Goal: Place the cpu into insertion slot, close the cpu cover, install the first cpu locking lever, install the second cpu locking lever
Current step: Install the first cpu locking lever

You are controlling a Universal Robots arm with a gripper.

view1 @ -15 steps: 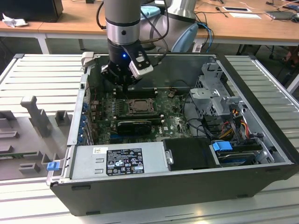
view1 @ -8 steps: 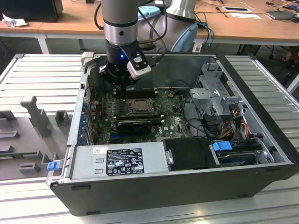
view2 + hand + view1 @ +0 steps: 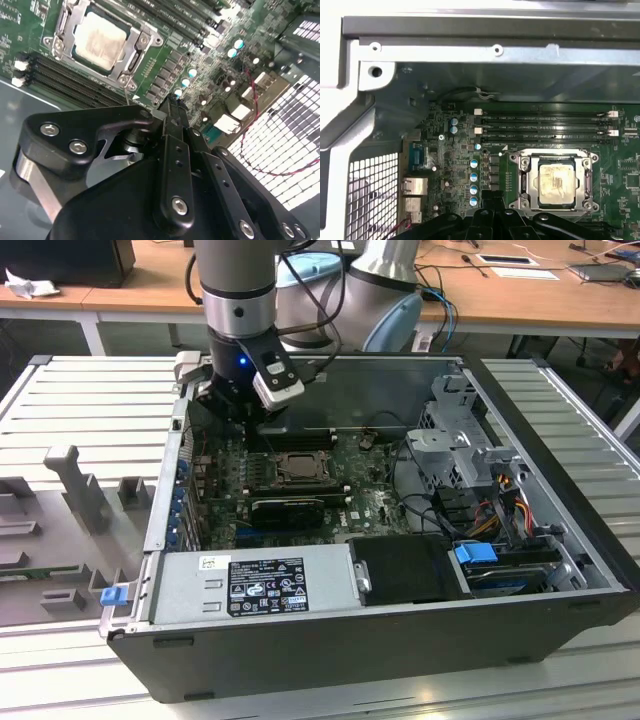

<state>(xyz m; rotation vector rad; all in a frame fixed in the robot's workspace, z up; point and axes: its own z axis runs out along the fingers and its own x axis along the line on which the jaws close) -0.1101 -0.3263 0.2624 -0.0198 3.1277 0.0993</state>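
Ribbed metal bench (image 3: 560, 390) carries the open computer case (image 3: 400, 650). Inside, the cpu (image 3: 556, 184) sits in the insertion slot (image 3: 536, 186), cpu cover (image 3: 555, 157) flat around it; whether it is latched I cannot tell. Beyond, the gripper (image 3: 232, 405) hovers, jaws pinched together, empty.

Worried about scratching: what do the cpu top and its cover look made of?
The cpu top looks like matte pale-silver metal, with tan smears. The cover seems stamped sheet metal, silver-grey and shiny, glinting at its edges.
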